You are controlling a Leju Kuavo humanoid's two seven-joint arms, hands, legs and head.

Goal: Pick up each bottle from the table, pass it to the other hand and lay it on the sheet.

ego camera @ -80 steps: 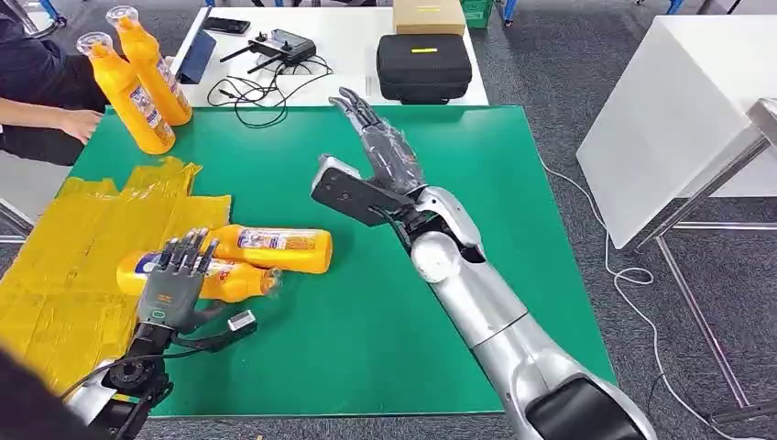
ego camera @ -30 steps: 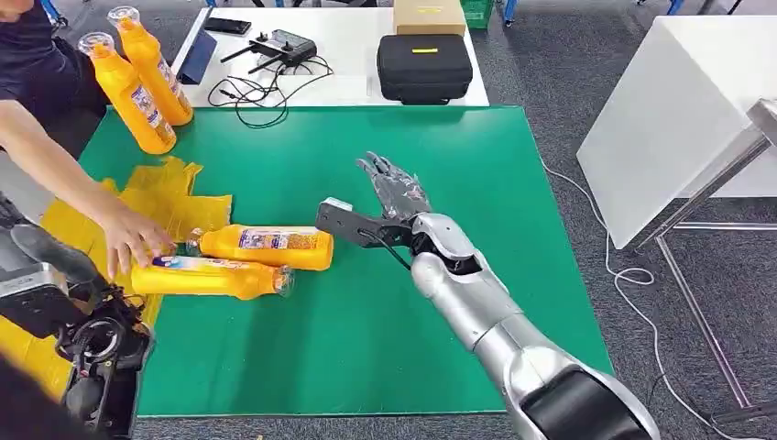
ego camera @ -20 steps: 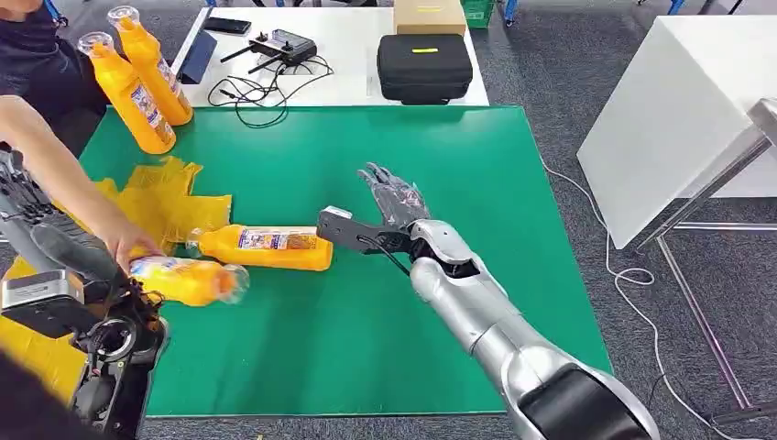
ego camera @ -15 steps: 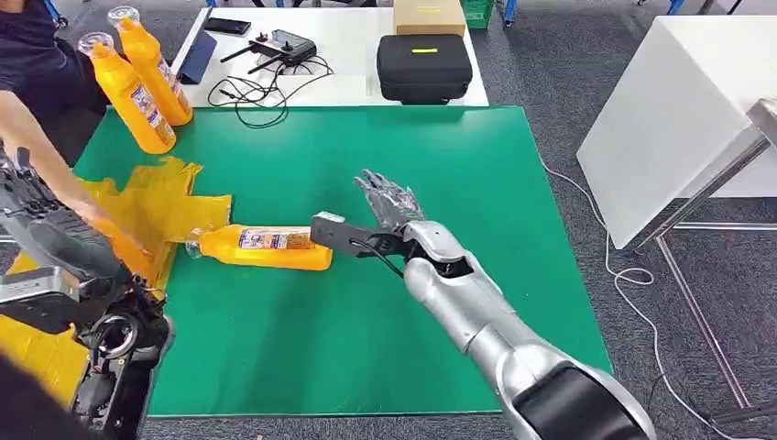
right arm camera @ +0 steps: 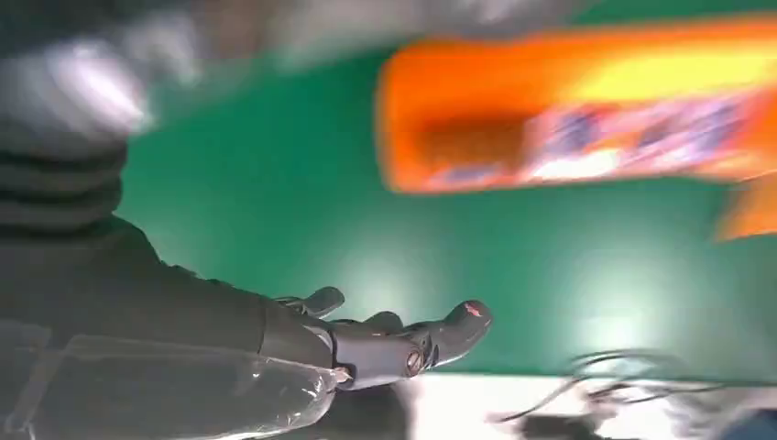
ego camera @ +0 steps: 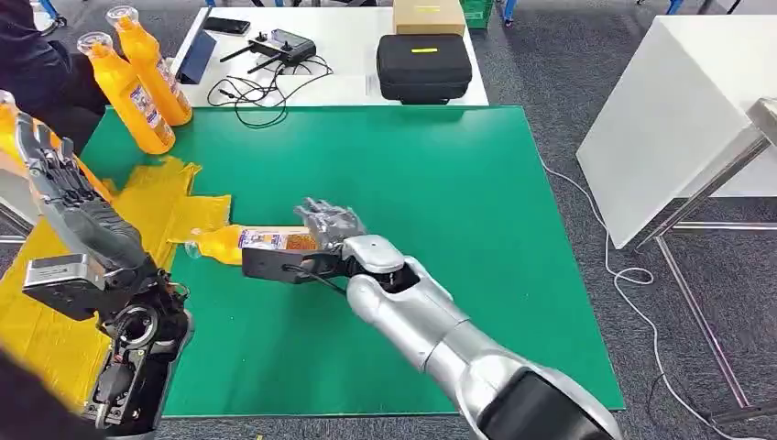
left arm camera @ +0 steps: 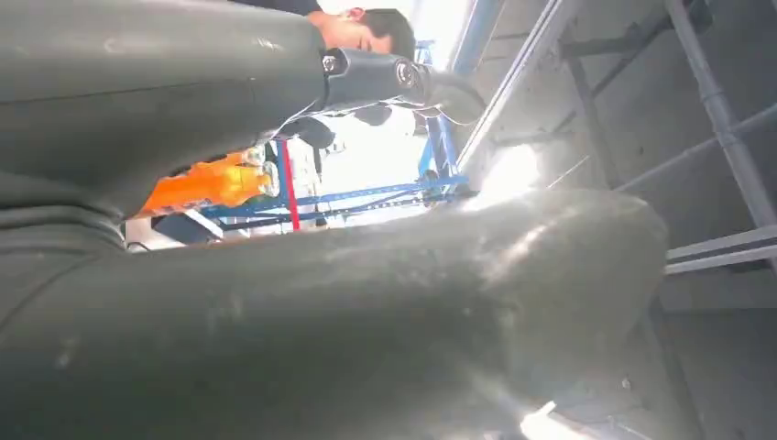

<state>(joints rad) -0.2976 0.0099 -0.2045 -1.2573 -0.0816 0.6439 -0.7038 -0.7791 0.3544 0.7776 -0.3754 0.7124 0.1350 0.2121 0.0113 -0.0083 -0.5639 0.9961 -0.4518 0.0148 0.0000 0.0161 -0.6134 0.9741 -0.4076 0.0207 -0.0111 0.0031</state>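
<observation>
One orange bottle (ego camera: 266, 241) lies on its side on the green table (ego camera: 440, 183), its cap toward the yellow sheet (ego camera: 156, 197). My right hand (ego camera: 328, 220) hovers at the bottle's base end with fingers spread and holds nothing. The right wrist view shows that hand (right arm camera: 366, 344) apart from the blurred bottle (right arm camera: 586, 101). My left hand (ego camera: 73, 206) is raised at the left over the sheet, fingers straight and apart, empty. Two more orange bottles (ego camera: 128, 96) (ego camera: 154, 66) stand upright at the table's far left corner.
A person in dark clothes (ego camera: 37, 64) stands at the far left, with an orange bottle (left arm camera: 211, 183) near them. Behind the green table a white table carries a black case (ego camera: 423, 66), a controller (ego camera: 279, 44) and cables. Another white table (ego camera: 678, 110) stands to the right.
A person's hand lifted one of the two lying bottles off the table and away to the left. My right hand moved left to the remaining bottle's base. My left arm rose.
</observation>
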